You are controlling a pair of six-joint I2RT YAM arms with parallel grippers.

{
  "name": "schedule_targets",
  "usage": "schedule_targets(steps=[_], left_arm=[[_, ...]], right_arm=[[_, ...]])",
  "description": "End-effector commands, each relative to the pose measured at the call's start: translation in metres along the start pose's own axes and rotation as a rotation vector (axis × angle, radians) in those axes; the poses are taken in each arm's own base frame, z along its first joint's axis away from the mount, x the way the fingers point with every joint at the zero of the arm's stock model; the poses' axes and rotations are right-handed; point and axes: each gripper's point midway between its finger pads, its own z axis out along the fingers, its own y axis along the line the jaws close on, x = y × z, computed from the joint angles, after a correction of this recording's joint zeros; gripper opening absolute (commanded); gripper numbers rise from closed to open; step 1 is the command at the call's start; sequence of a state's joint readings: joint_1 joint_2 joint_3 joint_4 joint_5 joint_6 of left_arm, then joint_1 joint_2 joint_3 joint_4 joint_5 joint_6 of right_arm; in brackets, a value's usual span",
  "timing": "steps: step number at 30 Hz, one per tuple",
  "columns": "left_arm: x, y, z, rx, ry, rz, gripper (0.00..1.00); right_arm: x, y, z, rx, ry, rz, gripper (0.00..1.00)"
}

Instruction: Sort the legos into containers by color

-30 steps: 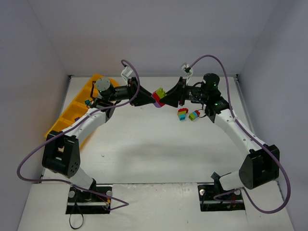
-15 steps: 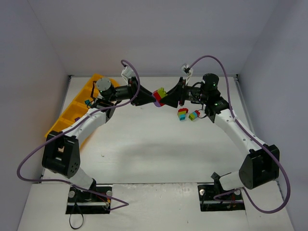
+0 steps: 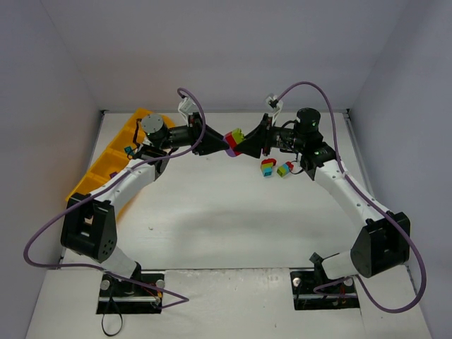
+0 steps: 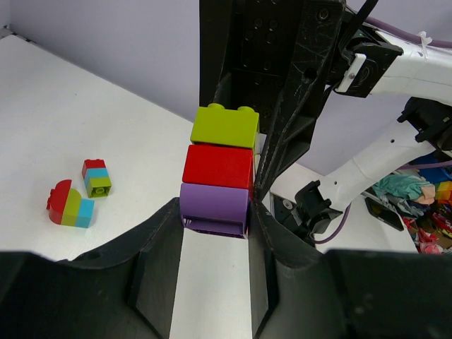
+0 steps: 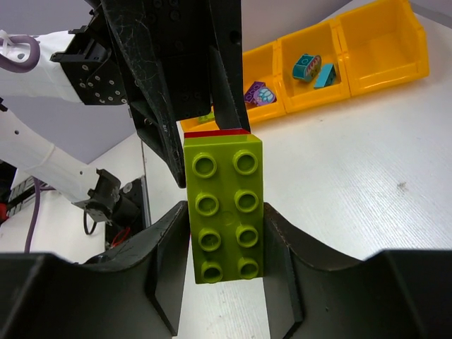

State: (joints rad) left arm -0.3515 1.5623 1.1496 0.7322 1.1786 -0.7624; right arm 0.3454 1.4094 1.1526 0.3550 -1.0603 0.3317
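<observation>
A stack of three legos hangs above the table's middle, held between both grippers: lime green (image 4: 225, 126) on top, red (image 4: 217, 166), purple (image 4: 214, 208) at the bottom. It shows in the top view (image 3: 234, 140). My left gripper (image 4: 215, 215) (image 3: 220, 145) is shut on the purple brick. My right gripper (image 5: 226, 219) (image 3: 248, 143) is shut on the lime green brick (image 5: 226, 208), facing the left one. The orange-yellow tray (image 3: 95, 176) lies at the far left. In the right wrist view its compartments (image 5: 381, 67) hold teal pieces (image 5: 307, 67) and a purple piece (image 5: 259, 93).
Two small multicoloured stacks lie on the table under the right arm: a rounded red, lime and teal one (image 3: 268, 168) (image 4: 69, 205) and a red, teal and lime one (image 3: 284, 169) (image 4: 96, 176). Grey walls close in the table on three sides.
The stack between the grippers has shifted very slightly; both arms hold nearly the same pose.
</observation>
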Motion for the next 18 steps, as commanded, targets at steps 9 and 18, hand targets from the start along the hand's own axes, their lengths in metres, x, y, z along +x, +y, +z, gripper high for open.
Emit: schedule_targets(steps=[9, 18], left_arm=[[-0.0307, -0.0209, -0.0032, -0.001, -0.088, 0.151, 0.00], [-0.0276, -0.0224, -0.0042, 0.003, -0.079, 0.148, 0.00]], right_arm=[[-0.0084, 0.0264, 0.0116, -0.101, 0.003, -0.061, 0.37], [-0.0081, 0.0244, 0.0106, -0.085, 0.002, -0.064, 0.00]])
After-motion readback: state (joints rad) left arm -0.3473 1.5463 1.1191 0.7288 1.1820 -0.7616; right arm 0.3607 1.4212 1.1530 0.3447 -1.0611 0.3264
